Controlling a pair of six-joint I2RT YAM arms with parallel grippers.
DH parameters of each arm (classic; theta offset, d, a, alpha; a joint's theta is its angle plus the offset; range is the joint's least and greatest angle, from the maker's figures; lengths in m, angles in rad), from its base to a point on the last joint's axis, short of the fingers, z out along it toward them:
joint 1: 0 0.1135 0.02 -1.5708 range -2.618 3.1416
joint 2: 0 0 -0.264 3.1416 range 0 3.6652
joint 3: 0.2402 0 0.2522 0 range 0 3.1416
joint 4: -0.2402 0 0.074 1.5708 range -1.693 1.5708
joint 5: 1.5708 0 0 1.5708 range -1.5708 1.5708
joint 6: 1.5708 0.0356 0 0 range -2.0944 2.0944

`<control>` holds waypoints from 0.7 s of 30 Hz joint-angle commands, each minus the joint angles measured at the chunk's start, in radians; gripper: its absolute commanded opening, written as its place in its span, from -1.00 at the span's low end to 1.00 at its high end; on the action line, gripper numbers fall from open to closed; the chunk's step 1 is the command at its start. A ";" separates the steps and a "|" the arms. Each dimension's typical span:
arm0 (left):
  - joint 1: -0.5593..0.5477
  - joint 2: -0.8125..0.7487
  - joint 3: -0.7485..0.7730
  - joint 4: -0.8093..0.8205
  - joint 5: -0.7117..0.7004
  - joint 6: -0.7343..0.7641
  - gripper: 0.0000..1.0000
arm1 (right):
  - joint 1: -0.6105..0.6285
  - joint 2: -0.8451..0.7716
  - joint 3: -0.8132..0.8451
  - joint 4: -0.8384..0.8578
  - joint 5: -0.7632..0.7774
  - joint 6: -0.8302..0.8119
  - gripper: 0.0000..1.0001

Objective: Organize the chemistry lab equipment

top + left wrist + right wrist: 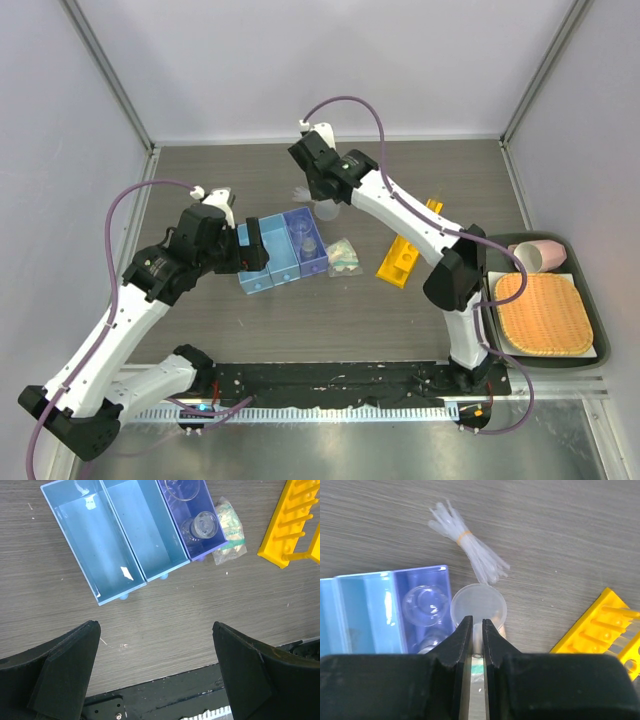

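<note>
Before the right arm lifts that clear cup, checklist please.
1. Grip: right gripper pinches the clear cup by its near wall: ok.
2. Other arm: left gripper open, holding nothing: ok.
3. Snag: dropper bundle apart from the cup? Cannot tell, its tips lie right by the rim.
4. Room in the purple bin: cannot tell, two glass pieces sit inside.
5. Space in the light blue bins: ok, both look empty.

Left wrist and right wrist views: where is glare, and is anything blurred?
Left wrist view: white glare patches inside the light blue bin; table grain sharp. Right wrist view: glare on that bin's wall; cup rim sharp; fingers dark, little detail.
</note>
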 commanded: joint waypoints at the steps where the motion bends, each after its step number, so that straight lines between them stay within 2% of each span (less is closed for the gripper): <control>1: -0.001 -0.011 0.012 0.037 -0.009 0.013 1.00 | 0.044 -0.081 0.139 -0.114 0.037 -0.035 -0.98; 7: 0.001 -0.024 0.012 0.031 -0.013 0.007 0.99 | 0.102 -0.112 0.169 -0.189 0.061 -0.041 -0.98; 16: 0.001 -0.079 0.033 0.006 -0.007 -0.011 1.00 | 0.176 -0.072 0.230 -0.193 -0.107 -0.012 -0.98; 21: 0.001 -0.118 0.052 -0.031 0.002 -0.026 1.00 | 0.219 -0.035 0.259 -0.194 -0.133 0.000 -0.98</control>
